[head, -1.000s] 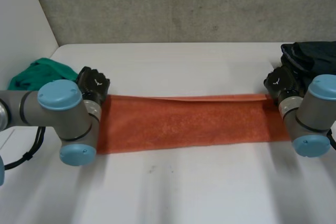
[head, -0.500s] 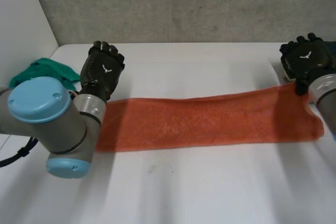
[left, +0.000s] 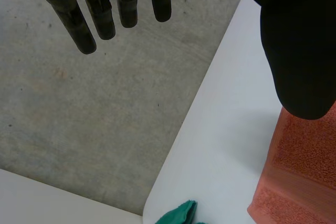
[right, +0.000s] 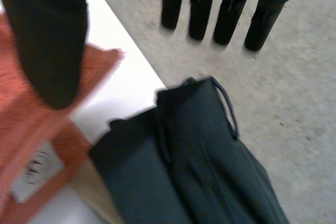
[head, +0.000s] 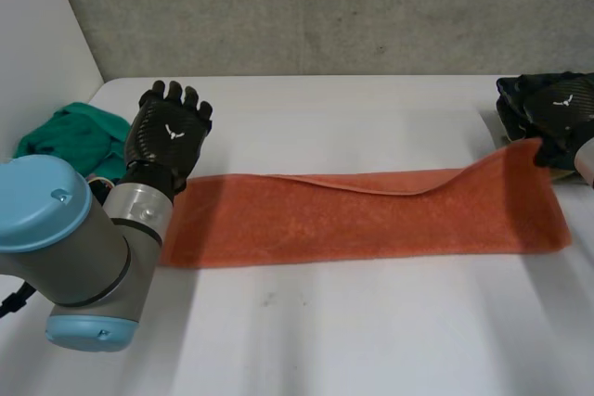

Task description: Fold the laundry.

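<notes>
An orange towel (head: 362, 215), folded into a long strip, lies across the white table (head: 353, 331). My left hand (head: 167, 136) hovers open just behind the strip's left end, its fingers (left: 105, 9) straight and its thumb (left: 299, 51) above the towel's end (left: 299, 171). My right hand (head: 560, 108) is at the right end, open, with straight fingers (right: 231, 9) spread away from the thumb (right: 50, 40). The towel's far right corner (head: 529, 159) rises off the table against that thumb. A white label (right: 37, 174) shows on the towel (right: 21, 129) under the palm.
A green cloth (head: 70, 132) lies bunched at the table's left edge, also seen near the left hand's palm side (left: 181, 214). A dark garment (right: 199, 166) sits at the table's right edge (head: 509, 104), under my right hand. A grey wall (head: 325, 6) runs behind the table.
Both hands opened and lifted off the towel's ends. The left hand rose and moved back. The towel's right end was drawn rightward and its far corner lifted.
</notes>
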Controlling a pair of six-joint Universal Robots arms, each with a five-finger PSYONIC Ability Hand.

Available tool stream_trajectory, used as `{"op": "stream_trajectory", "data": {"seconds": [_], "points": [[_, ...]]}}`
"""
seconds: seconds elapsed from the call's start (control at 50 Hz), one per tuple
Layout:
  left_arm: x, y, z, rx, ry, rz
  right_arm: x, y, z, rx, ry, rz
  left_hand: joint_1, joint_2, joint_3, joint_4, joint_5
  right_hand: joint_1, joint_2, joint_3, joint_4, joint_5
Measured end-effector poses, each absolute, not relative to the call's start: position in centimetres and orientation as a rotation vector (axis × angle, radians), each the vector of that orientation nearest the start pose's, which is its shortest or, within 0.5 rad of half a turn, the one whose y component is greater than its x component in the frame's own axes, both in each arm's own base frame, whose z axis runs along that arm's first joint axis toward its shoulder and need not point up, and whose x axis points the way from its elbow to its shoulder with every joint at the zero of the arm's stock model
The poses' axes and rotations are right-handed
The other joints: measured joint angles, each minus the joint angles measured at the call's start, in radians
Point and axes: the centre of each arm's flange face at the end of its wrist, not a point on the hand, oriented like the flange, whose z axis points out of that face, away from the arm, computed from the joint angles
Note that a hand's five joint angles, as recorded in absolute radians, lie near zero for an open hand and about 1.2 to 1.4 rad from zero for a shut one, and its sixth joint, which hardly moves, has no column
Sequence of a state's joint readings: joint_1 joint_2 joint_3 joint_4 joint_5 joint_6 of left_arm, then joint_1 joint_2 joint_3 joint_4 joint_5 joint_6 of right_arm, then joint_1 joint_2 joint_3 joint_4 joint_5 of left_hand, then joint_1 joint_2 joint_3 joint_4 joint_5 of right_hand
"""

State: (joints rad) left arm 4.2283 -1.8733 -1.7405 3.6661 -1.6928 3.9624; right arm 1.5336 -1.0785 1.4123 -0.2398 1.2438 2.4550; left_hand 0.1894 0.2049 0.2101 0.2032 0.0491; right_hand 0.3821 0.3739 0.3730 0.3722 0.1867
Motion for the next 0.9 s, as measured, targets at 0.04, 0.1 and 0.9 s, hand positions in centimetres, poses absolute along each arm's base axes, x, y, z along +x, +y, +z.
{"op": "stream_trajectory", "data": {"seconds": [0.04, 0.1, 0.9], "points": [[-27.3, -26.2, 20.6, 1.091, 1.638, -2.012, 14.2, -41.1, 20.1, -1.118, 2.264, -2.319, 0.0, 0.0, 0.0, 0.0, 0.0, -0.145, -0.143, -0.137, -0.134, -0.129], [-27.2, -26.2, 20.4, 1.091, 1.642, -2.007, 13.7, -42.1, 20.2, -1.063, 2.284, -2.405, 0.0, 0.0, 0.0, 0.0, 0.0, -0.152, -0.162, -0.158, -0.158, -0.143], [-26.7, -24.8, 19.6, 1.01, 1.838, -2.074, 10.4, -34.8, 14.2, -1.127, 2.428, -1.777, 0.0, 0.0, 0.0, 0.0, 0.0, 0.041, 0.031, 0.053, 0.058, 0.079]]}}
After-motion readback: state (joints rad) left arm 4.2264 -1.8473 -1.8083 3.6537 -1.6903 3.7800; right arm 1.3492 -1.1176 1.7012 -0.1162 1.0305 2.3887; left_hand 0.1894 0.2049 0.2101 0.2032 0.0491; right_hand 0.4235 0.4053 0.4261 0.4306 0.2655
